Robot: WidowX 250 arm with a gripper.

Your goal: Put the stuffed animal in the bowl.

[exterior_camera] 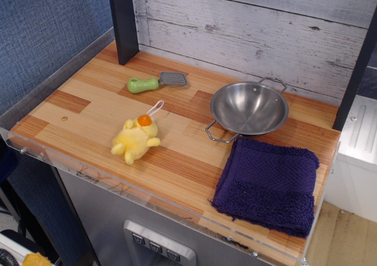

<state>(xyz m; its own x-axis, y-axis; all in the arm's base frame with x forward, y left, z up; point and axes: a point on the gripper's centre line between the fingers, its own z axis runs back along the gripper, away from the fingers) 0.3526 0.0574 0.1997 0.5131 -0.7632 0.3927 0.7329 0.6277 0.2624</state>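
A small fluffy yellow stuffed duck (136, 139) with an orange beak and a white loop string lies on the wooden tabletop (88, 110), left of centre. The shiny steel bowl (250, 107) with two wire handles stands empty to the duck's right, toward the back. No gripper shows in this view; only a dark bit of something pokes in at the top edge.
A green-handled grey spatula (154, 82) lies behind the duck. A dark purple folded towel (268, 183) lies in front of the bowl at the right front corner. A black post (122, 22) stands at the back left, and a plank wall closes the back.
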